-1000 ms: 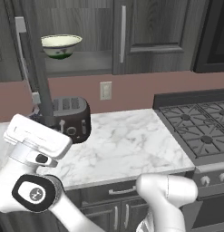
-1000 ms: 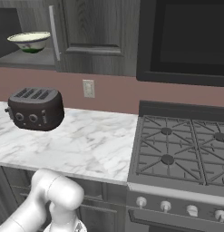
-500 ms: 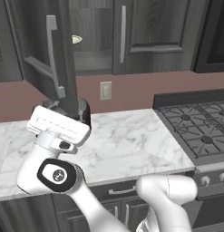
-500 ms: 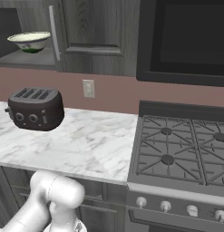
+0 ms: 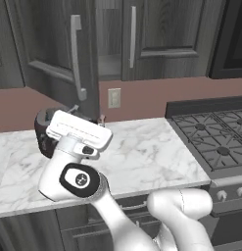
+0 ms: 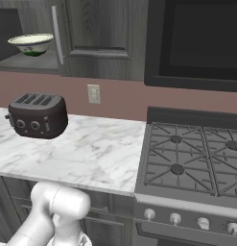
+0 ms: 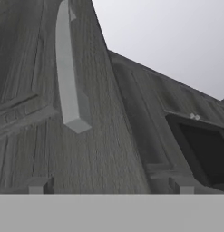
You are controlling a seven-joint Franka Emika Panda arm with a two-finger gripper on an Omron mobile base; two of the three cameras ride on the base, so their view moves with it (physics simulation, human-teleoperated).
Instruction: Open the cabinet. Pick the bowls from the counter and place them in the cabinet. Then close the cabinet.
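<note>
The cabinet (image 5: 166,29) on the wall has its right door shut and its left door (image 5: 49,44) swung partway out over the counter (image 5: 142,157). In the right base view a whitish bowl (image 6: 32,43) with a green mark sits on the cabinet's shelf (image 6: 29,61). My gripper (image 5: 88,113) is open and empty, low over the counter just in front of the left door's lower edge. In the hand view the door's silver bar handle (image 7: 68,86) hangs close above the gripper (image 7: 111,186), whose jaws are spread wide apart.
A dark toaster (image 6: 38,115) stands on the counter (image 6: 91,144) at the left, right behind my hand in the left base view. A black gas stove (image 6: 187,153) adjoins the counter on the right, under a dark microwave (image 6: 196,38). A wall outlet (image 5: 114,98) sits under the cabinet.
The left cabinet door has swung from wide open toward shut and now hides the bowl in the left base view. My hand has moved right along with it. The gripper stayed open.
</note>
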